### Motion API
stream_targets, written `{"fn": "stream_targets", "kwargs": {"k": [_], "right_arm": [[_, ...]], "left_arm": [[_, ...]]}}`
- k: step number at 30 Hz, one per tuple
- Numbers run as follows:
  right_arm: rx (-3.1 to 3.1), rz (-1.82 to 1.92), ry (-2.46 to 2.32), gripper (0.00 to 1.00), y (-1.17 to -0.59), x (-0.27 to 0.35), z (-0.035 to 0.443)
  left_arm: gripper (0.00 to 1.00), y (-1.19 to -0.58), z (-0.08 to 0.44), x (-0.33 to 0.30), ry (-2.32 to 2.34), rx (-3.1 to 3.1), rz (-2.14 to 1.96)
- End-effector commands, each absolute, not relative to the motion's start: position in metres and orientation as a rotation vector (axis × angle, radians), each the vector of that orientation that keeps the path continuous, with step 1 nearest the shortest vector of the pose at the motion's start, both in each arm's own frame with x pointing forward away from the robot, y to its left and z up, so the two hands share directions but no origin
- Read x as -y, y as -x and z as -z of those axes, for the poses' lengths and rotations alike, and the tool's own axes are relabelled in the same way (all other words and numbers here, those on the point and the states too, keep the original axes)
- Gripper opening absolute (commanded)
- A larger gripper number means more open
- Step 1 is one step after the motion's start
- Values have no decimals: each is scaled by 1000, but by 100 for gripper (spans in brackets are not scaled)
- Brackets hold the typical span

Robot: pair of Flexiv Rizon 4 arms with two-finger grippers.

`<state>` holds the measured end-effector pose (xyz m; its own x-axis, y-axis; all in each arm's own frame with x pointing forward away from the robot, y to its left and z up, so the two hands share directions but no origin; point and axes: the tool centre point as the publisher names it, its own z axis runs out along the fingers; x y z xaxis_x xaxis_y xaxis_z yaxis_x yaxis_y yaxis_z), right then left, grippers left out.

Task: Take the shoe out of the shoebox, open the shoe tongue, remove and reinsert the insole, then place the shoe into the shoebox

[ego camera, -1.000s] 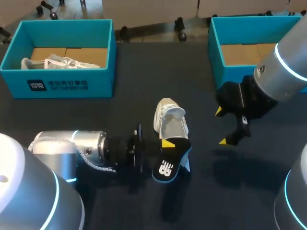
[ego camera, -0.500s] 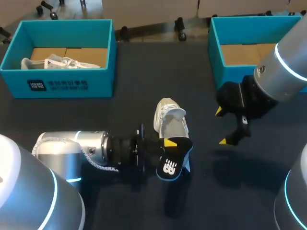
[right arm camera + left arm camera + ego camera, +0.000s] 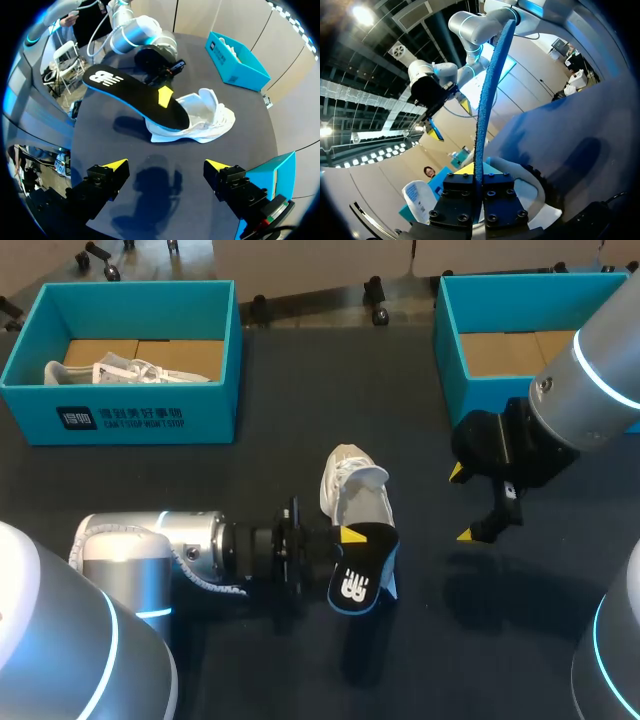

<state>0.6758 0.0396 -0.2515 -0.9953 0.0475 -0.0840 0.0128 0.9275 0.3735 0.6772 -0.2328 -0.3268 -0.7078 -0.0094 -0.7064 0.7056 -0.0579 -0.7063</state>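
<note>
A white shoe (image 3: 355,490) lies on the dark table, toe pointing away from me. My left gripper (image 3: 345,537) is shut on a black insole (image 3: 358,570) with a blue edge, which it holds up over the shoe's heel end. In the left wrist view the insole (image 3: 487,100) runs edge-on out from between the shut fingers (image 3: 462,200). In the right wrist view the insole (image 3: 135,97) slants above the shoe (image 3: 205,120), one end over the shoe's opening. My right gripper (image 3: 468,503) hangs open to the right of the shoe, its fingertips (image 3: 114,165) wide apart with nothing between them.
A teal shoebox (image 3: 120,420) at the back left holds another white shoe (image 3: 125,370). A second teal shoebox (image 3: 450,350) stands at the back right, behind my right arm. The near right of the table is bare.
My left gripper has shifted the insole slightly to the right, toward the shoe. The right arm has not moved.
</note>
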Motion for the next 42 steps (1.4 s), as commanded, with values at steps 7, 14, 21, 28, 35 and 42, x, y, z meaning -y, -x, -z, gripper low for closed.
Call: {"fn": "stream_targets", "kwargs": {"k": [7, 14, 21, 28, 35, 42], "right_arm": [[-2992, -579, -48, 100, -675, -40, 253], [-2992, -579, -48, 100, -675, -40, 253], [-2992, -579, -48, 100, -675, -40, 253], [-2992, -579, -48, 100, -675, -40, 253], [-2992, -579, -48, 100, -675, -40, 253], [-2992, -579, -48, 100, -675, -40, 253]], "left_arm": [[0, -688, 336, 237, -741, -1726, 1787], [0, -699, 340, 237, -722, -1739, 1765], [0, -704, 347, 236, -722, -1760, 1742], [0, -710, 351, 232, -706, -1784, 1724], [32, -706, 343, 234, -704, -1767, 1742], [39, -704, 338, 234, -709, -1753, 1760]]}}
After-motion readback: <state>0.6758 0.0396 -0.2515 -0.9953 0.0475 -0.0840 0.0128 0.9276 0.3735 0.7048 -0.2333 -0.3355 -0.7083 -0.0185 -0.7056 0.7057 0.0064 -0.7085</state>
